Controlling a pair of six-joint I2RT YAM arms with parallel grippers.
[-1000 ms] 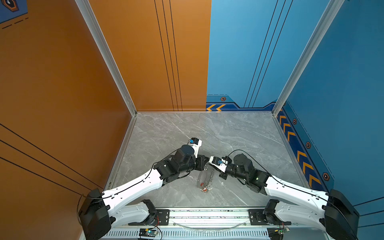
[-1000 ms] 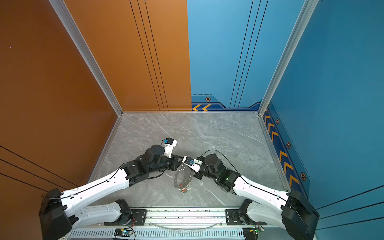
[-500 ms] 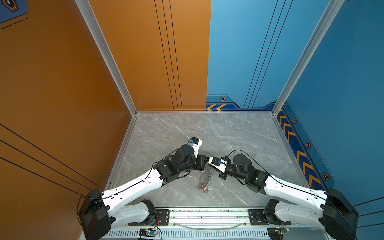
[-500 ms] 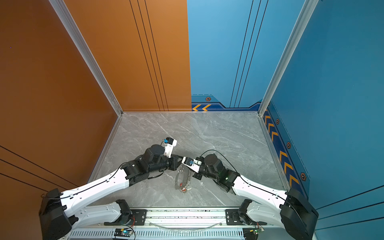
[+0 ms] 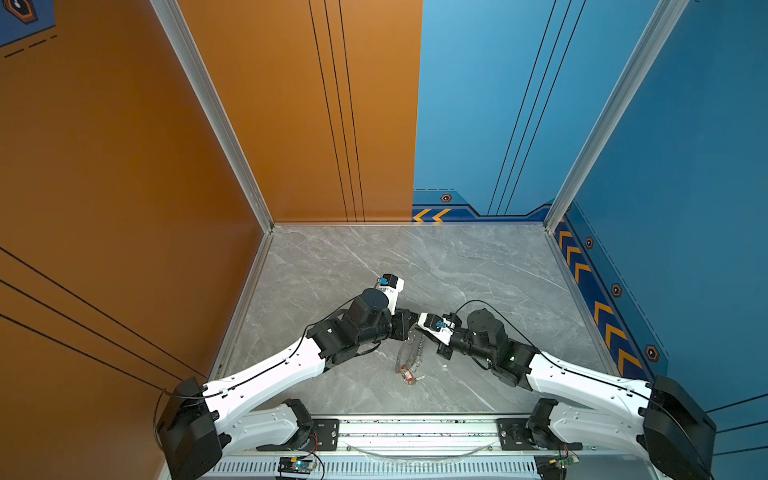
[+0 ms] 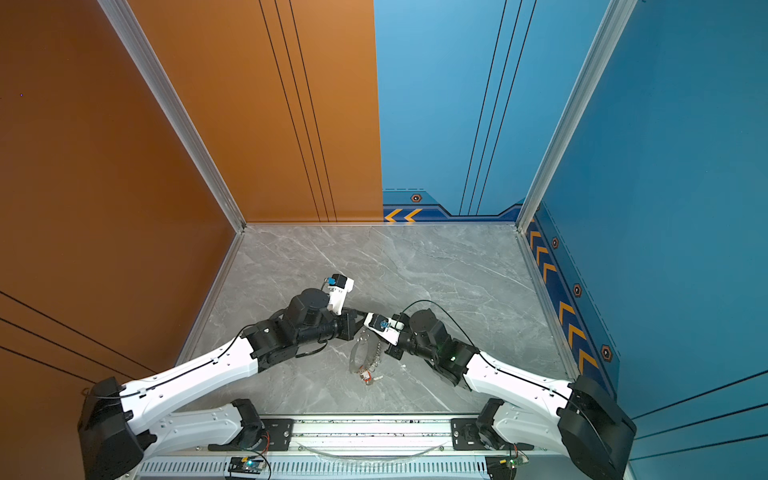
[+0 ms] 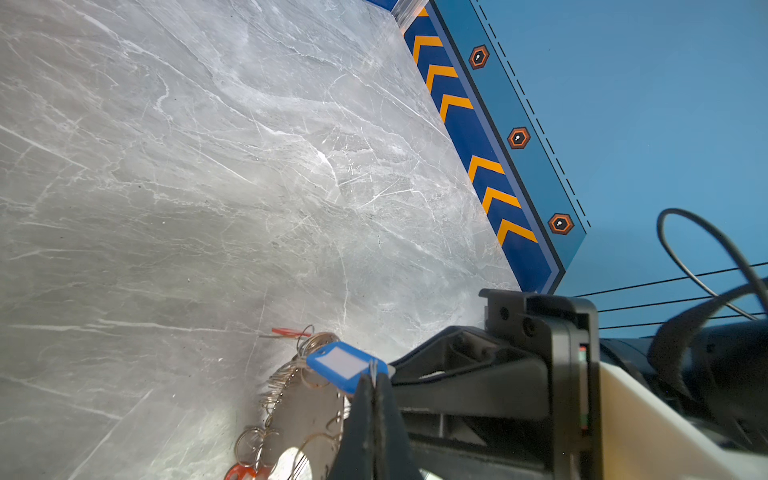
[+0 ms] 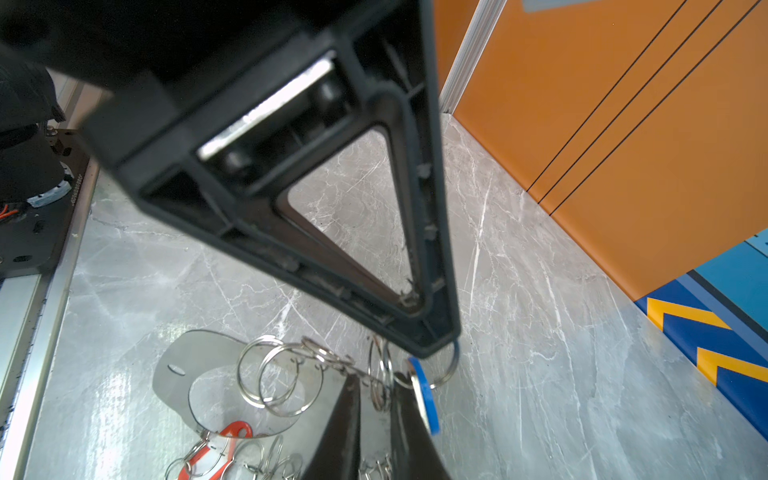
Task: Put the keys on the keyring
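Observation:
The keyring (image 5: 404, 354) (image 6: 354, 356), a flat grey plate rimmed with small split rings, hangs between both grippers in both top views, its low end near the table. My left gripper (image 7: 374, 376) (image 5: 409, 322) is shut on the thin wire ring of the blue-tagged key (image 7: 340, 361) (image 8: 426, 401). My right gripper (image 8: 376, 388) stands just opposite, its jaws part open around a split ring of the keyring (image 8: 178, 370) with the ring in the narrow gap. Red-tagged keys (image 5: 409, 376) (image 8: 232, 430) dangle from the plate's lower end. The key blades are hidden.
The grey marble table (image 5: 478, 270) is walled by orange panels on the left and blue ones (image 5: 602, 316) on the right. A metal rail (image 5: 415, 428) carrying both arm bases runs along the front edge. A black cable (image 5: 482, 305) loops over the right wrist.
The hanging plate has turned slightly, showing more edge-on. Both arms and grippers have stayed where they were.

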